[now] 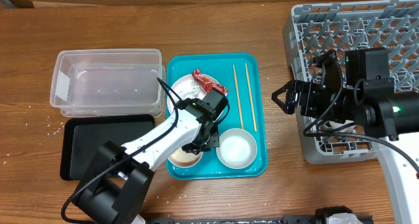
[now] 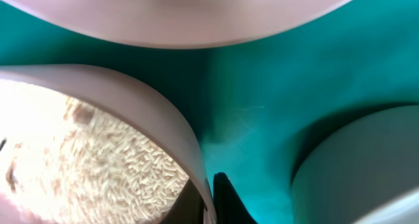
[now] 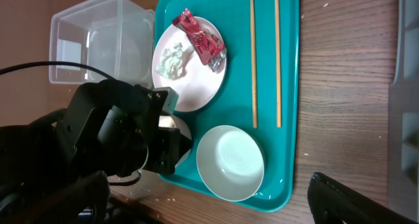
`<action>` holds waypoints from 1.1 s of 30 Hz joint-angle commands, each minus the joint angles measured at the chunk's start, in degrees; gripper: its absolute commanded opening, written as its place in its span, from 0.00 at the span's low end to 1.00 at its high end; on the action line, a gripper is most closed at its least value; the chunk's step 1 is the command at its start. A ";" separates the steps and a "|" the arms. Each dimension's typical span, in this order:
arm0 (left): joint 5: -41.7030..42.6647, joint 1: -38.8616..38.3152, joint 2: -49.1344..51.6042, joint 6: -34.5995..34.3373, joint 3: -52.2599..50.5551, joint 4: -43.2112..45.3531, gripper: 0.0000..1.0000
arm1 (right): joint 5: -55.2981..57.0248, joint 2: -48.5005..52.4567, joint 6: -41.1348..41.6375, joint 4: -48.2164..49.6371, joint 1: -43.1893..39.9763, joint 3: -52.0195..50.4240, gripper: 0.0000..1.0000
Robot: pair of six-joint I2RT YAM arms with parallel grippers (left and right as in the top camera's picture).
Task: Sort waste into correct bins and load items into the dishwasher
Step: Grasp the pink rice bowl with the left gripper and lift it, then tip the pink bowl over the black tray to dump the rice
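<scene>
My left gripper [image 1: 204, 140] is down on the teal tray [image 1: 255, 119], shut on the rim of a white bowl of rice [image 1: 183, 158]. In the left wrist view its fingers [image 2: 209, 199] straddle that rim, with the rice [image 2: 111, 158] to the left. An empty white bowl [image 1: 236, 149] sits beside it. The white plate [image 1: 183, 90] holds the red wrapper [image 1: 208, 83] and the white tissue [image 3: 171, 59]. Two chopsticks [image 1: 242, 96] lie on the tray. My right gripper [image 1: 283, 97] is open and empty, between the tray and the grey dish rack [image 1: 366, 21].
The clear tub [image 1: 108, 83] stands left of the teal tray, with the black tray [image 1: 98, 145] in front of it. A few loose rice grains [image 1: 49, 122] lie on the wooden table by the black tray. My right arm lies over the rack's front right corner.
</scene>
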 commanded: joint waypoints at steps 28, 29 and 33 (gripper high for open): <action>61.18 72.89 -7.56 67.82 -0.85 -32.04 0.04 | -0.42 -0.24 -0.17 -0.33 0.26 1.11 0.98; 62.03 72.94 -7.17 69.18 -0.85 -32.48 0.04 | -0.42 -0.24 -0.17 -0.33 0.26 1.11 0.98; 63.54 72.94 -6.47 70.36 -0.85 -31.93 0.04 | -0.42 -0.24 -0.15 -0.37 0.26 1.11 0.99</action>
